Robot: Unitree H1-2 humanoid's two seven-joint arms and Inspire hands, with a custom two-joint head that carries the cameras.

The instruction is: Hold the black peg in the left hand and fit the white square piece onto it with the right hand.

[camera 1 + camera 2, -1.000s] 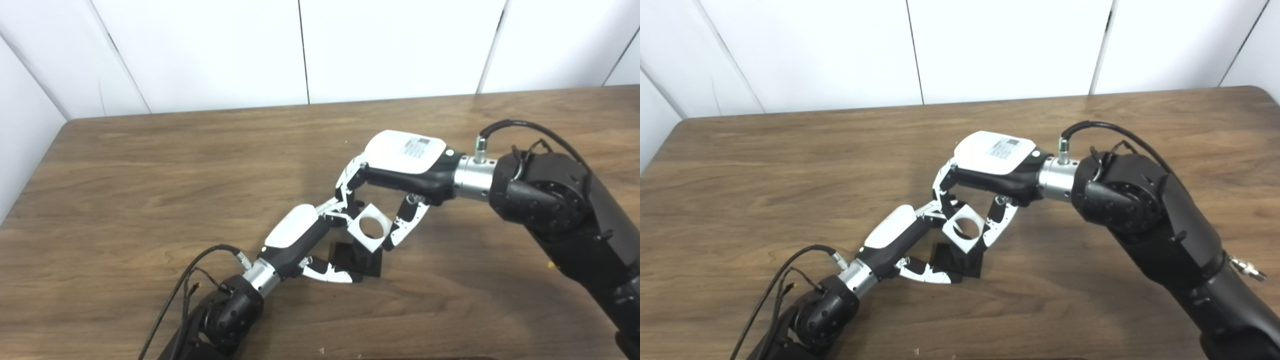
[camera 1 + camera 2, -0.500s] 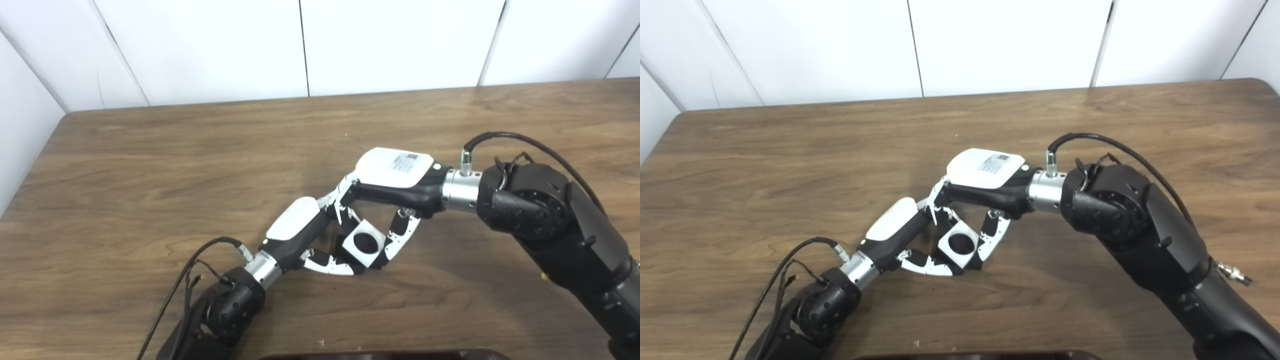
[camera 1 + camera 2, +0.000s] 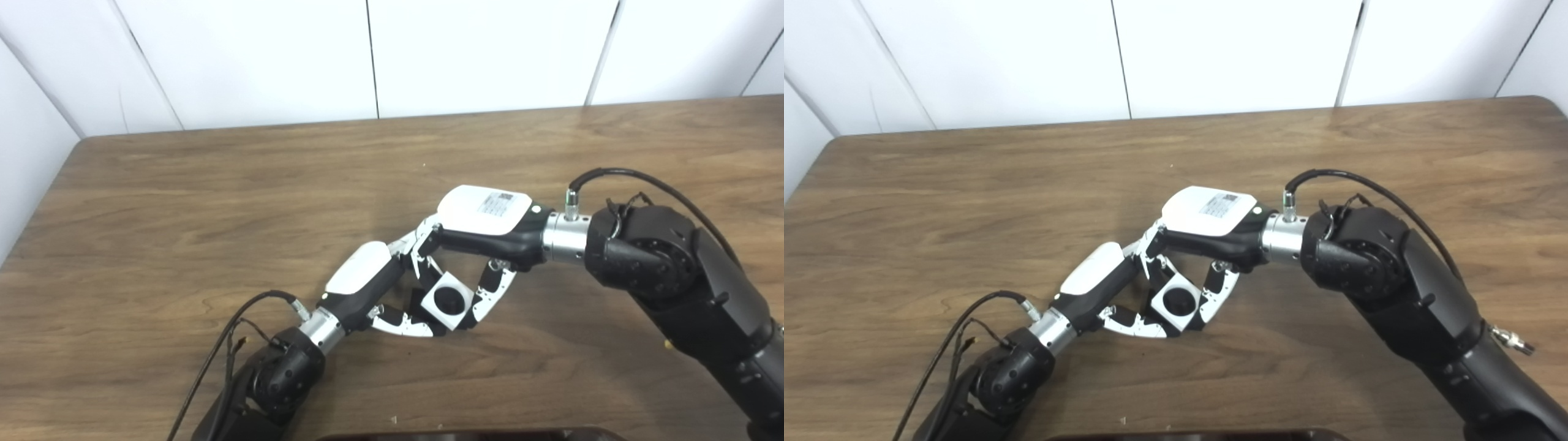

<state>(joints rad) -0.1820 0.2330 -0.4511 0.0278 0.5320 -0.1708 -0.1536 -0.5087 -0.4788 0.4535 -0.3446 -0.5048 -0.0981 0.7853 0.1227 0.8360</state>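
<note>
The white square piece (image 3: 449,301) sits low over the black peg (image 3: 449,299), whose round top fills the piece's centre hole. My right hand (image 3: 484,229) comes in from the right and pinches the piece between its fingers (image 3: 422,245) and thumb (image 3: 490,294). My left hand (image 3: 373,288) lies low on the table from the lower left, its fingers wrapped around the peg's black base, which is almost wholly hidden under the piece. Both hands touch near the piece's left corner.
The wooden table (image 3: 184,202) reaches to the white wall panels at the back. A dark object's edge (image 3: 1188,435) shows at the bottom of the picture. Black cables (image 3: 239,318) trail from both wrists.
The right hand has lowered the white piece down over the peg; the hole that showed table through it now shows the peg's black top. The camera tilted slightly early on.
</note>
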